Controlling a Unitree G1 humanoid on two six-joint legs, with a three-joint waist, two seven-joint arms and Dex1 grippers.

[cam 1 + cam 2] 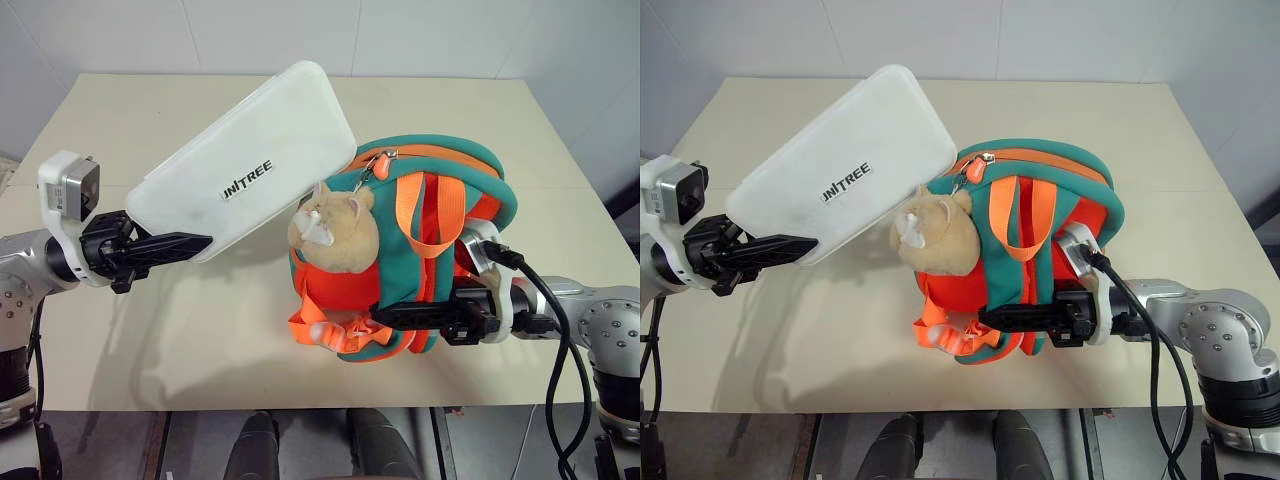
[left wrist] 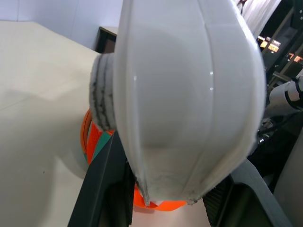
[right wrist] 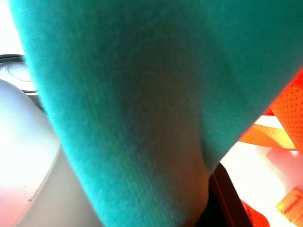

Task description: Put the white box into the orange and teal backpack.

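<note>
The left gripper (image 1: 190, 243) pinches the stiff, smooth box (image 1: 250, 160) by its end; it may slip. The right gripper (image 1: 385, 316) is closed on the soft backpack (image 1: 440, 190) trim.

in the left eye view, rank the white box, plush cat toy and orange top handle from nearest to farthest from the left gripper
1. White box: clamped in the left gripper, tilted up over the table.
2. Plush cat toy: on the backpack's front, just past the box's lower corner.
3. Orange top handle: farther right, on the orange and teal backpack.
</note>
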